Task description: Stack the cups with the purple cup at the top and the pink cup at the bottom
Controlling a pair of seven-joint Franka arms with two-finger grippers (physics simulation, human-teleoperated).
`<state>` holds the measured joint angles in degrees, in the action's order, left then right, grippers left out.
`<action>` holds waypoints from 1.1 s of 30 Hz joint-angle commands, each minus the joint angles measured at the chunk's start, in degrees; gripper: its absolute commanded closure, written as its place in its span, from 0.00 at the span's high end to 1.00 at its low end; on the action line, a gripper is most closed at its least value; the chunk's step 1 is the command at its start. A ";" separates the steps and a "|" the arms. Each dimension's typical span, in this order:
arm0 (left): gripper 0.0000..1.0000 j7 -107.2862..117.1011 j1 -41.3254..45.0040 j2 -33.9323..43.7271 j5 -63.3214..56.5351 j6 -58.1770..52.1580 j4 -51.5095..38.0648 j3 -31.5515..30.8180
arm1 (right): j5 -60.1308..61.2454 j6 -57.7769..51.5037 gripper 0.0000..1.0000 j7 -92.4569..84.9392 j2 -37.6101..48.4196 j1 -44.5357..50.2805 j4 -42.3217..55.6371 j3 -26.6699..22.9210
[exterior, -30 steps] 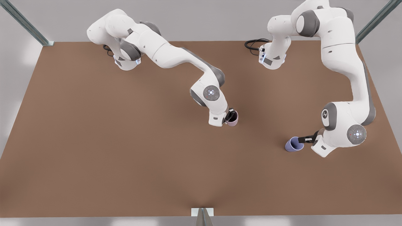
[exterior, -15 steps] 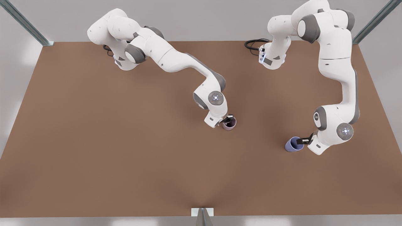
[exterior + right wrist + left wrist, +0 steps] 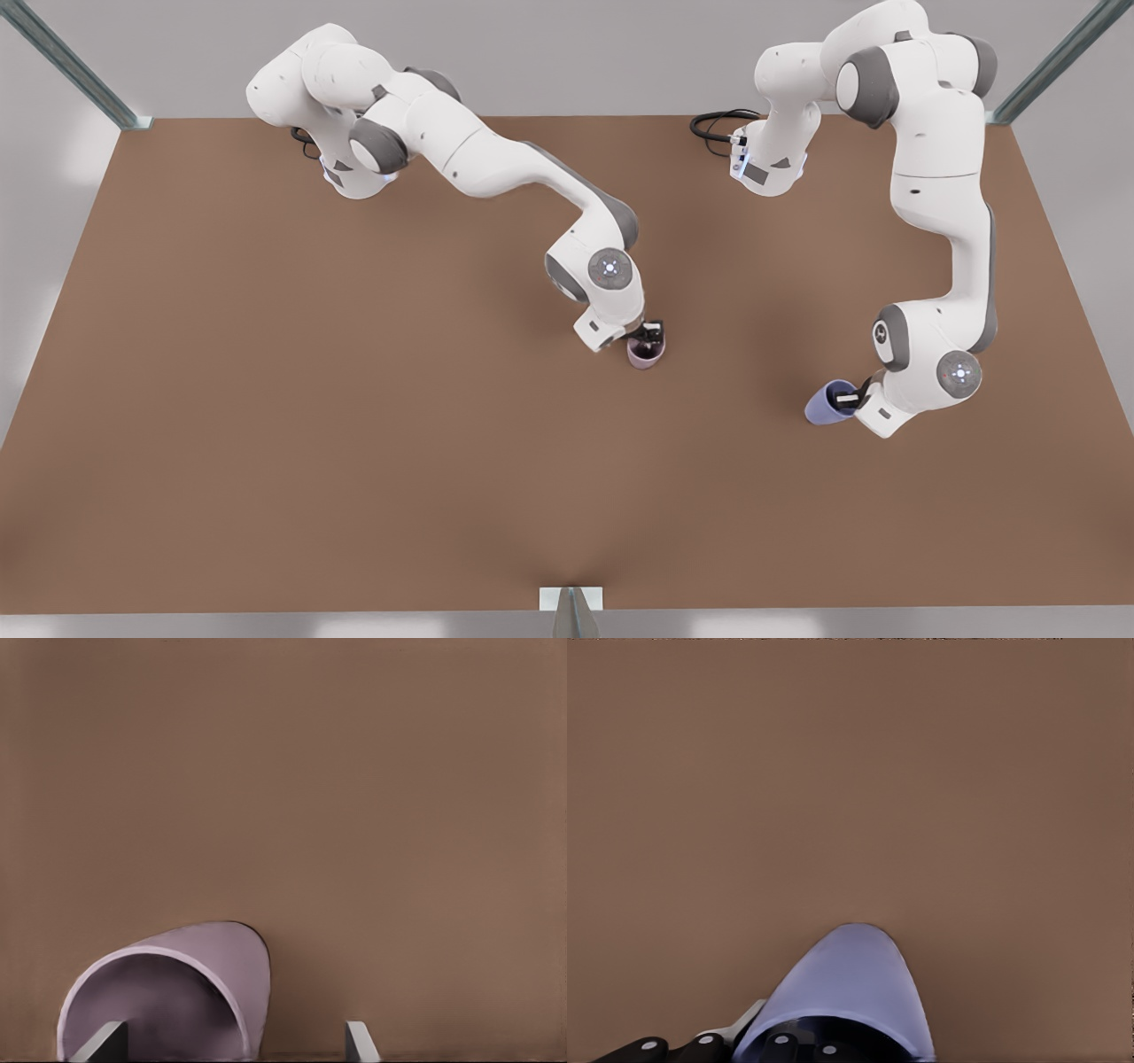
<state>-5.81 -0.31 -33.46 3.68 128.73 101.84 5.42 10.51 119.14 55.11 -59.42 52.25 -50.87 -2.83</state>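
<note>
Pink cup (image 3: 646, 353): seen just right of centre in the front view, on the brown table (image 3: 266, 399); in the right wrist view (image 3: 173, 997) its open mouth is turned toward the camera, in the lower left of the frame.

Purple cup (image 3: 828, 404): seen at the right of the front view, low, well apart from the pink one; in the left wrist view (image 3: 850, 992) it sits at the bottom centre.

Right gripper (image 3: 651, 335): placed at the pink cup's rim. In its wrist view two pale fingertips (image 3: 359, 1041) are set wide, one at the cup's wall and one well out to the side — nothing is clamped.

Left gripper (image 3: 848, 400): placed at the purple cup's rim, one finger apparently inside the mouth. Whether the wall is pinched cannot be told.

Handling: both cups are judged light, stiff and thin-walled, with smooth matte sides — likely to slip or tip under a loose grip. The rim wall, one finger inside and one outside, is judged the best hold; the taper should let the purple one nest in the pink.

Writing: no brand, label or lettering is seen on either cup.

Progress: stacking is not yet done.
</note>
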 commanded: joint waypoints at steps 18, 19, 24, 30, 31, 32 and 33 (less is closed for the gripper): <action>0.23 52.39 6.11 12.55 1.41 -23.00 -7.88 -28.61 | -8.05 -21.41 1.00 -55.55 52.82 -46.80 -40.71 -3.49; 0.23 54.93 7.34 12.54 1.41 -23.79 -7.79 -29.94 | -7.96 -21.49 1.00 -55.55 52.04 -47.15 -38.70 -3.58; 0.23 55.82 9.45 11.67 0.62 -28.53 -7.27 -29.85 | -8.22 -22.11 1.00 -55.81 50.36 -47.24 -34.91 -5.43; 0.23 56.35 9.45 9.73 -4.65 -29.15 -7.18 -28.88 | -7.69 -24.82 1.00 -56.34 49.31 -50.14 -30.87 -6.04; 0.23 56.35 9.45 9.56 -4.74 -28.97 -7.18 -28.88 | -7.17 -25.71 1.00 -56.25 49.75 -50.06 -30.61 -6.04; 0.23 56.43 9.45 9.56 -4.65 -28.54 -7.27 -28.88 | -7.69 -26.06 1.00 -56.16 49.75 -50.05 -28.24 -5.96; 0.23 56.96 9.45 9.73 -4.74 -26.69 -7.44 -28.88 | -6.99 -27.91 1.00 -56.08 49.84 -50.14 -28.06 -6.04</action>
<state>32.73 9.13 -23.72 -0.08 101.26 94.51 -23.40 3.16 95.48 12.45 -9.68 1.92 -79.52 -8.84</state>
